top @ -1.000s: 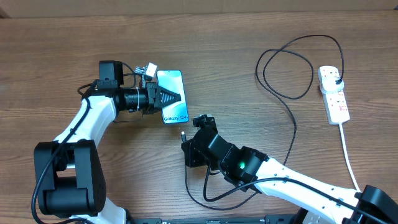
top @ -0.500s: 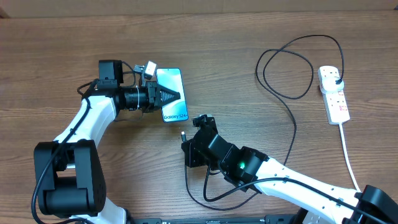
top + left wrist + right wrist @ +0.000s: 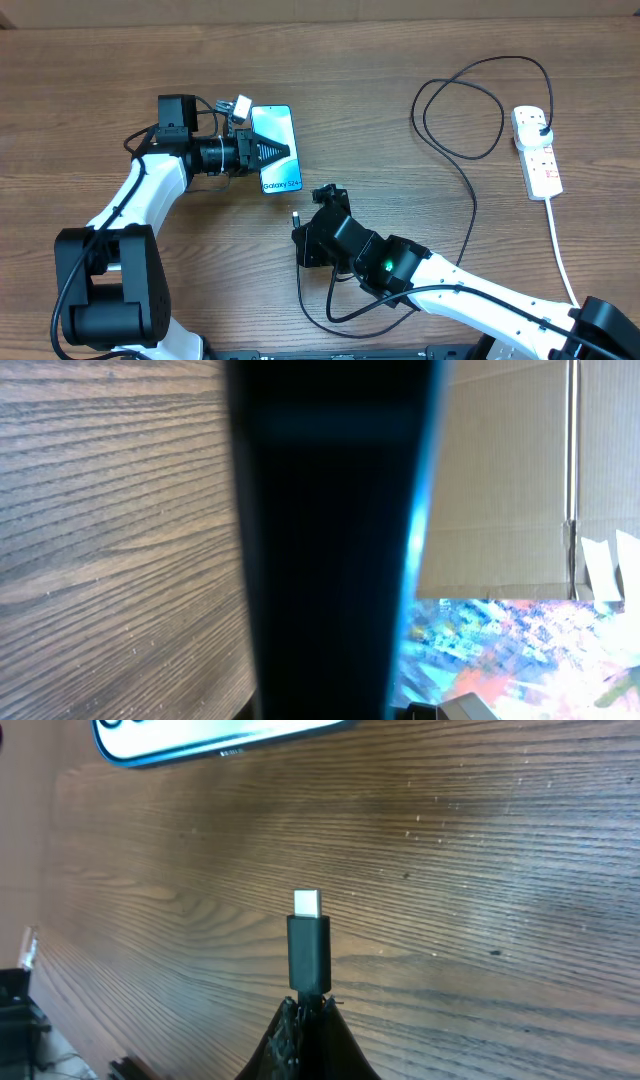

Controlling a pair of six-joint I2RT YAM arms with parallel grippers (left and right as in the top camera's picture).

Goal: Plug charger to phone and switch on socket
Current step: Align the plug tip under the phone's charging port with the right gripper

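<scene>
Far right on the desk (image 3: 400, 80), the socket (image 3: 537, 160): a white plastic oblong with rounded ends, touched with red, white cord (image 3: 562, 255) trailing toward the near edge. Holds in its far outlet the white plug (image 3: 541, 124) of the charger (image 3: 474, 210). Leaves the plug as a thin black cable, loops wide to the left, sweeps down the middle of the desk and curls near the front edge under the right arm. Ends in the right claw (image 3: 310, 1020), clenched on the cable just behind the connector (image 3: 309, 950): a short black rectangular sleeve with a flat silver tip, standing clear of the fingertips, pointed toward the phone (image 3: 282, 180) but apart from it, over the wood. Left of centre, the phone: a slim rectangle with rounded corners, dark frame, smooth light-blue screen face up with dark lettering, long axis running near to far. Grasped from its left side by the left claw (image 3: 290, 151), clenched on it, black tapered fingers lying across the screen. Shows from the left wrist only as a dark vertical band with a blue glow down one side. Underneath, brown wood with fine, close grain and a matt look; beyond it in the left wrist view, plain tan cardboard (image 3: 500, 470).
</scene>
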